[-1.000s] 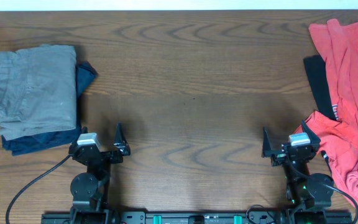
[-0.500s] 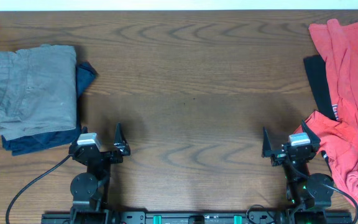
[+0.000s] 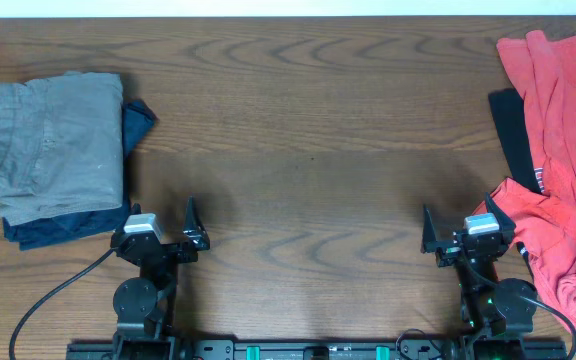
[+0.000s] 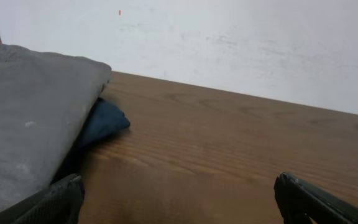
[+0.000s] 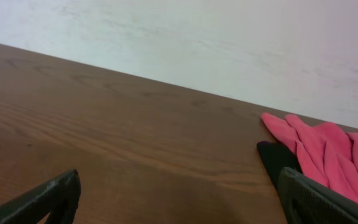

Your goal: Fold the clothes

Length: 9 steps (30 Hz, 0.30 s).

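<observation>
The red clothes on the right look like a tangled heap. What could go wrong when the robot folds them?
The coral-red clothes overlap each other and a black garment, so one grab might lift several pieces together. They run past the view's right edge, so a tug could pull them off the table. Setting a new fold down could rumple the grey shorts stacked on the navy garment.

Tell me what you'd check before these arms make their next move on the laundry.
1. Left gripper open, holding nothing: ok.
2. Right gripper open, holding nothing: ok.
3. Grey shorts folded, stacked on the navy garment: ok.
4. Coral-red garments spread flat for folding: not ok, they lie in a crumpled heap.
5. Number of garments in that heap: cannot tell; black cloth pokes out beneath.
</observation>
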Tool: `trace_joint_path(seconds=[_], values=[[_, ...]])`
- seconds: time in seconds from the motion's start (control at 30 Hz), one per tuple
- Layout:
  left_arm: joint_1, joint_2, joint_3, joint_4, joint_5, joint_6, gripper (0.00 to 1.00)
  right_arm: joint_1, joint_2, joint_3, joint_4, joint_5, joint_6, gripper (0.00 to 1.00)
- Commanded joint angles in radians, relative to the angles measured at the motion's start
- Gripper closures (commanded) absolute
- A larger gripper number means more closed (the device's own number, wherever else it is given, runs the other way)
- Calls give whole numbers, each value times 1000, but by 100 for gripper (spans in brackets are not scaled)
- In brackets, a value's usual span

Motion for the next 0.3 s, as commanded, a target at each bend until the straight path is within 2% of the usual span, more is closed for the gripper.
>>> trace_joint_path(seconds=[0.0,0.27], values=[[4,-6,-13,-48,-13,-4,2,5,-2,-1,-4,3,-13,1],[4,-6,-13,-48,-13,-4,2,5,-2,-1,-4,3,-13,1]])
